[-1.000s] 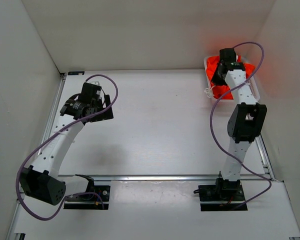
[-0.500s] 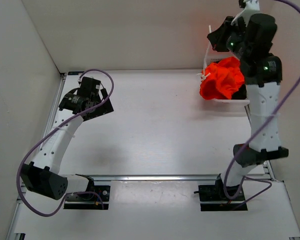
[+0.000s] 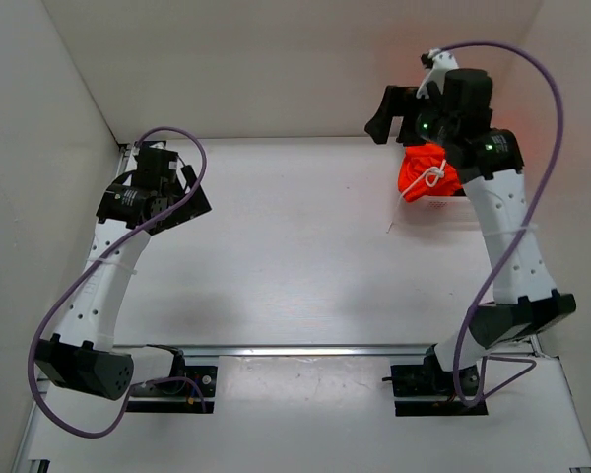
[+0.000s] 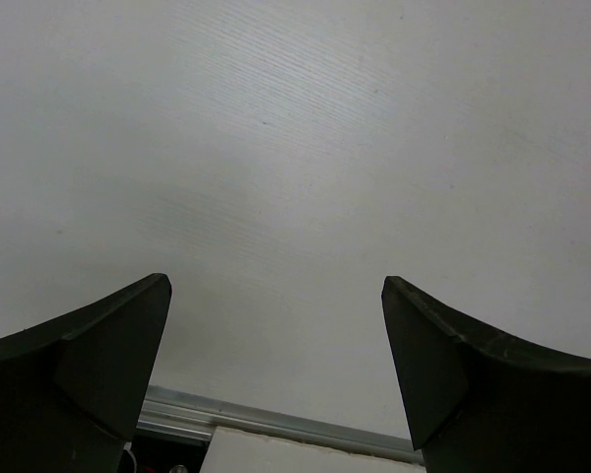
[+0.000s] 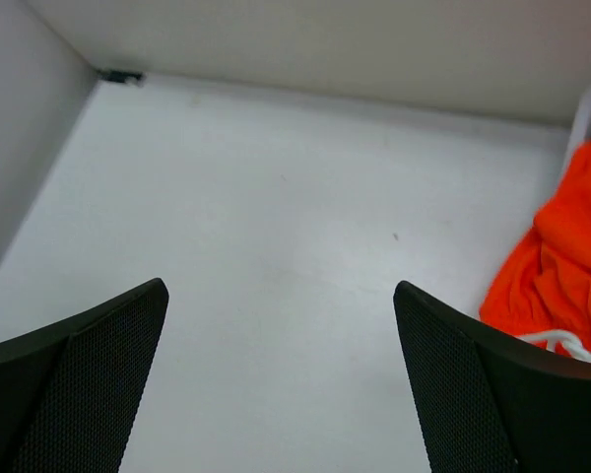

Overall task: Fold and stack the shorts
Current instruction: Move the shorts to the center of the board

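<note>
Top external, shorts [image 3: 417, 169] lower than before, right jaws spread, empty

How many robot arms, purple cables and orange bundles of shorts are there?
Robot arms: 2, left arm and right arm
Purple cables: 2, left cable and right cable
Orange shorts bundle: 1
Total: 5
</note>
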Robot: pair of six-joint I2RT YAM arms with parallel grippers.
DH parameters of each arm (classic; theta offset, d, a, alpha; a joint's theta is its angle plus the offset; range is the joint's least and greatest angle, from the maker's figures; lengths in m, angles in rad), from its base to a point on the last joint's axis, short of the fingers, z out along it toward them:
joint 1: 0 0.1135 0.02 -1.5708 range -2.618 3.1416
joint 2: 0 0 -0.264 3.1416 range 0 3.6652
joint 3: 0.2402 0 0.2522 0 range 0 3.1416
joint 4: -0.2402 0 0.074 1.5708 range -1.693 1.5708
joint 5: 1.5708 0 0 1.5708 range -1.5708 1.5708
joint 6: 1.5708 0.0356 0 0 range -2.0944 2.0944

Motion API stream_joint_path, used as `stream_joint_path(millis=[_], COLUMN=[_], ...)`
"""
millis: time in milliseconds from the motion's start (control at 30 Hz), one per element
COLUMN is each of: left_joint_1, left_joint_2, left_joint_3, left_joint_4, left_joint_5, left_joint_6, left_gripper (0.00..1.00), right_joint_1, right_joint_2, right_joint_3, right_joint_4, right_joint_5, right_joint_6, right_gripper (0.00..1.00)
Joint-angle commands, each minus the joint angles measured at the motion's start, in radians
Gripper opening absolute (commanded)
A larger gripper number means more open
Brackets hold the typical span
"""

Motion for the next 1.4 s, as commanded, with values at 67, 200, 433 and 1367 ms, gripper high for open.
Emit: stream_joint_path(millis=[67, 200, 433, 1367], left_joint_1=[0.008, 0.008, 0.008, 0.019], left_joint_2=[-0.012, -0.012, 0.008, 0.104], left_joint_3=[-0.022, -0.04, -0.086, 0.041], left_joint_4=[0.002, 0.002, 0.033, -0.01], left_joint_5=[0.024, 0.034, 0.064, 0.035], left_joint_6=[0.008, 0.008, 0.008, 0.008], left_gripper=[1.0, 1.0, 1.0, 1.0], right_joint_1=[-0.018, -0.103, -0.252, -0.179], right_joint_2=[0.007, 0.02, 0.155, 0.308], right_joint_3=[-0.077, -0.124, -0.177, 0.444], right_joint_4=[-0.043, -0.078, -0.138, 0.023], right_joint_5=[0.246, 0.371, 0.549, -0.054], right_joint_6=[0.027, 0.07, 0.123, 0.092], right_gripper=[1.0, 0.94, 1.0, 0.0])
